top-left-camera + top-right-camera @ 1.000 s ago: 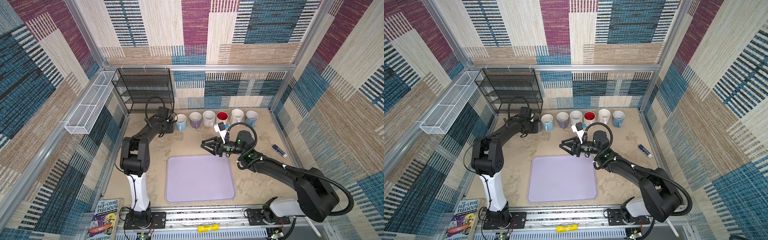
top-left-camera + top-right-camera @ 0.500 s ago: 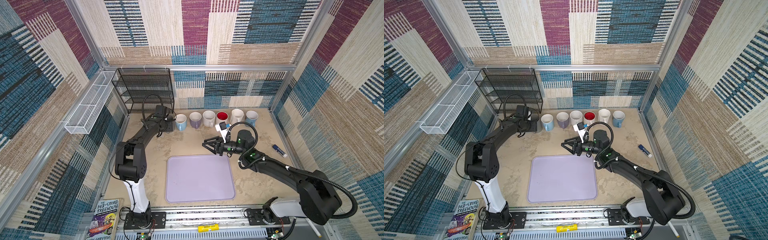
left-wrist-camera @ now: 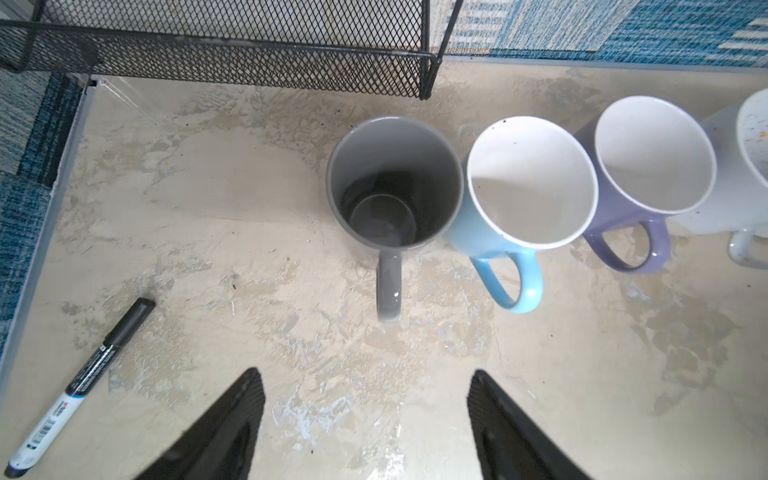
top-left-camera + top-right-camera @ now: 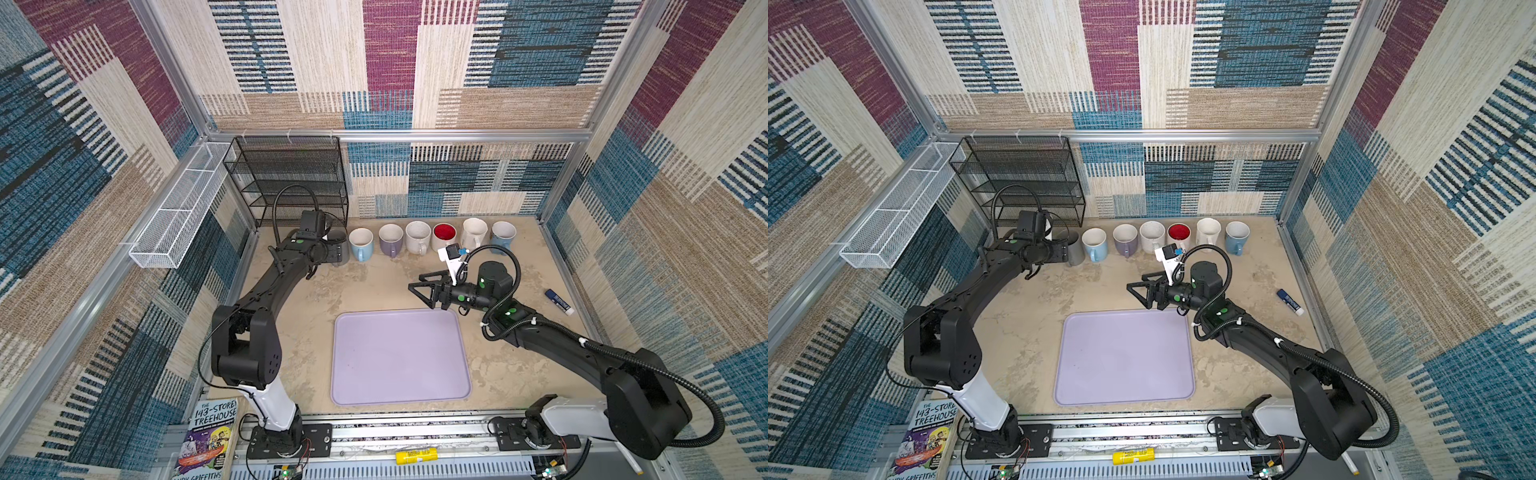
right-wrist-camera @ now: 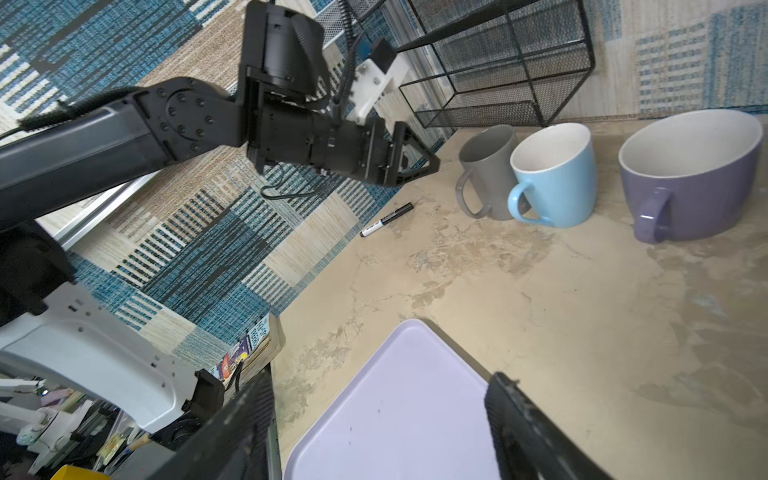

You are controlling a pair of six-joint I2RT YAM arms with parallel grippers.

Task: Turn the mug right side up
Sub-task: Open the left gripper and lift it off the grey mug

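The left gripper [image 3: 365,374] had let go and backed off, jaws spread, leaving the grey mug [image 3: 395,183] upright beside the blue mug [image 3: 532,183]; the right gripper [image 5: 380,376] also gaped empty, so the task seemed done.

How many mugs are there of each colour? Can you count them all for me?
Grey mug: 1
Blue mugs: 2
Purple mug: 1
White mugs: 2
Mug with red inside: 1
Total: 7 mugs
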